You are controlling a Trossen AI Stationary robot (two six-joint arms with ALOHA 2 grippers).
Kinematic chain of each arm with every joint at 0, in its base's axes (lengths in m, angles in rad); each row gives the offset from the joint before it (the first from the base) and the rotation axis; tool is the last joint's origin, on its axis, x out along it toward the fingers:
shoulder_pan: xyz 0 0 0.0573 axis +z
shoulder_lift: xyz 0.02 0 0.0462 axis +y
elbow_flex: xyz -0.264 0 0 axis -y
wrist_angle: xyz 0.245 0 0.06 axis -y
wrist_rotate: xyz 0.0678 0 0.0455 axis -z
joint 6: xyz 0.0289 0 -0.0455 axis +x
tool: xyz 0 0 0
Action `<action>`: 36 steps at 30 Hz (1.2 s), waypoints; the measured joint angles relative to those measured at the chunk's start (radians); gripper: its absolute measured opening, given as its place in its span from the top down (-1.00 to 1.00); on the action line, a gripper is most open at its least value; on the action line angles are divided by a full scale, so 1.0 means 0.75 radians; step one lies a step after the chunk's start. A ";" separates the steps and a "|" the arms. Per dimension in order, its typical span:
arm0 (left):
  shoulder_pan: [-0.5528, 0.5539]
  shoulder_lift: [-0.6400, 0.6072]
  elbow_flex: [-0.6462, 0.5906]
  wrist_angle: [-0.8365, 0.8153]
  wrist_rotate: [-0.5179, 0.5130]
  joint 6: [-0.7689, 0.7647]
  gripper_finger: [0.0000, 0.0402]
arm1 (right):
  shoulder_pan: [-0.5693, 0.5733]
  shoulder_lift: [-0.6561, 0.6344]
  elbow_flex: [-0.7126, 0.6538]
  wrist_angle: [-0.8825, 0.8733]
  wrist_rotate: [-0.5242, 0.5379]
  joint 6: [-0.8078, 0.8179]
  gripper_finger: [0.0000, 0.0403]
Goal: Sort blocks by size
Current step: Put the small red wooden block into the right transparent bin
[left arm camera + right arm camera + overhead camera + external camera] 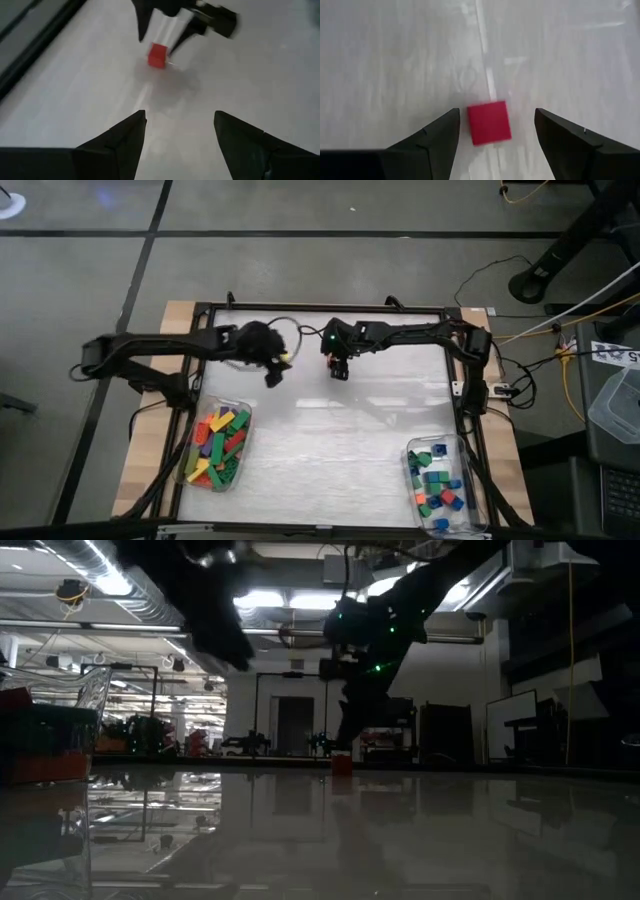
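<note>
A small red squarish block point(489, 122) lies flat on the white table near its far middle; it also shows in the left wrist view point(157, 55) and the low view point(342, 764). My right gripper point(496, 111) is open just above it, pointing down, one finger on either side of the block with a gap on both sides. My left gripper point(180, 117) is open and empty, a little to the left of the block point(273, 372). In the high view my right gripper point(340, 368) hides most of the block.
A clear tub point(184, 470) at the near left holds several long blocks in mixed colours. A clear tub point(409, 450) at the near right holds several short blocks, mostly blue and green. A black frame point(320, 308) runs around the table.
</note>
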 joint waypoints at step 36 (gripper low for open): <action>-0.642 -1.239 -0.959 0.625 -0.348 0.117 -0.12 | -0.014 -0.100 -0.001 -0.167 -0.162 -0.006 0.30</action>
